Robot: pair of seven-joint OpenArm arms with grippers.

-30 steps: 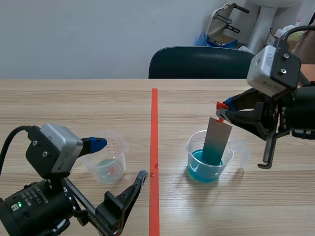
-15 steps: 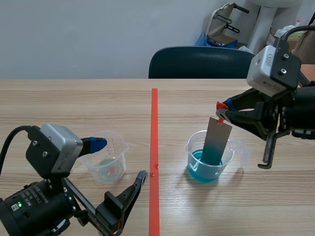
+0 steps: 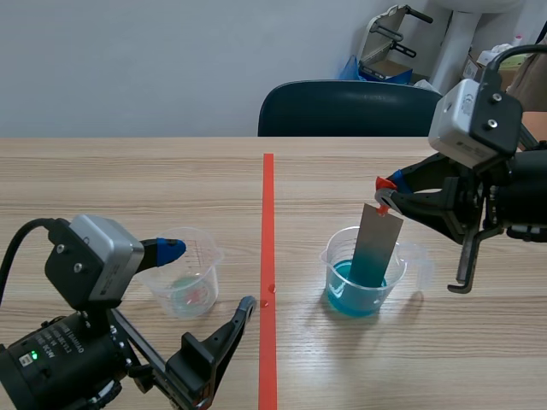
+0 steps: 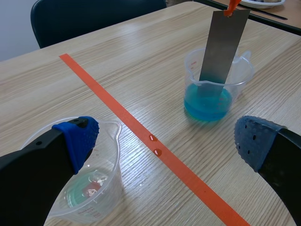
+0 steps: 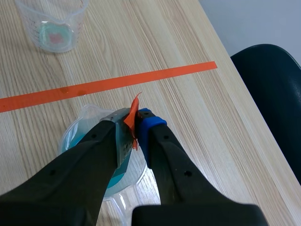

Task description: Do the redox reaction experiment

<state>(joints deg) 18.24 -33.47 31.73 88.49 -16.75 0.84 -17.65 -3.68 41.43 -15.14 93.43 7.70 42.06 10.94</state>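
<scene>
Nothing moved: right gripper (image 3: pixel 385 195) pinches the near-upright metal strip (image 3: pixel 376 248), bottom end apparently in blue liquid (image 3: pixel 355 295); left gripper (image 4: pixel 167 136) spread.

Nothing legible: no text, brand, label or number can be read in any view. The only print is faint graduation marks on the walls of both clear measuring cups and small print on the grippers, and they are too small or pale to make out.
</scene>
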